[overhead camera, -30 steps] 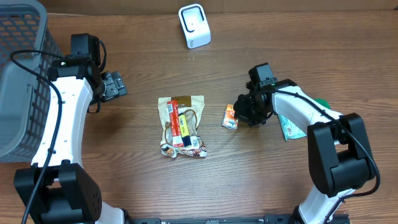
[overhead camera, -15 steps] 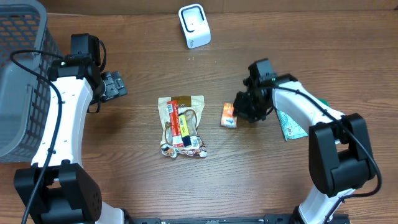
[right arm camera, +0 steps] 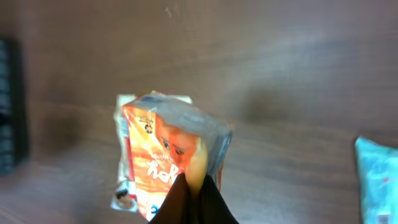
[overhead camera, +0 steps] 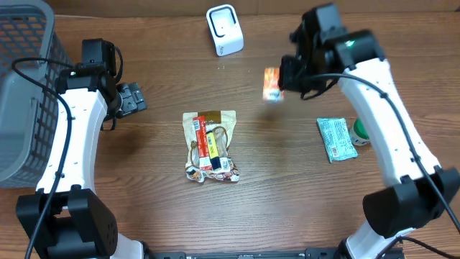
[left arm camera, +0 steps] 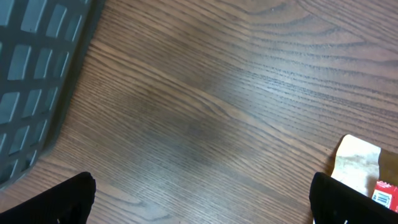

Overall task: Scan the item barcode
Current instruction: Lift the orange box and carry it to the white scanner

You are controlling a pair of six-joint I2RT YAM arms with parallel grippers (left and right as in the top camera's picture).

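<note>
Nearest the robot's side of the table (overhead camera: 287, 194), a pile of snack packets (overhead camera: 210, 144) lies flat in the middle and a green packet (overhead camera: 336, 139) lies off to the right; neither is part of this step. Further in, the left gripper (overhead camera: 135, 98) hangs beside the basket (overhead camera: 21, 93) with its fingers wide apart and nothing in them, well clear of the work.

The right gripper (right arm camera: 193, 193) is raised above the table with its fingers pinched tight on one edge of the orange packet (right arm camera: 163, 155), which hangs from that pinch. At the far edge stands the white scanner (overhead camera: 224, 29), to the left of the packet and apart from it.

The step in hand looks like carrying the packet to the scanner. To do it well, the printed side with the barcode should face the scanner's window, held flat and steady just in front of it. Where the barcode sits cannot be told here. The pinch covers only a thin edge, so slow wrist turns are wise, or the packet may swing or slip.
</note>
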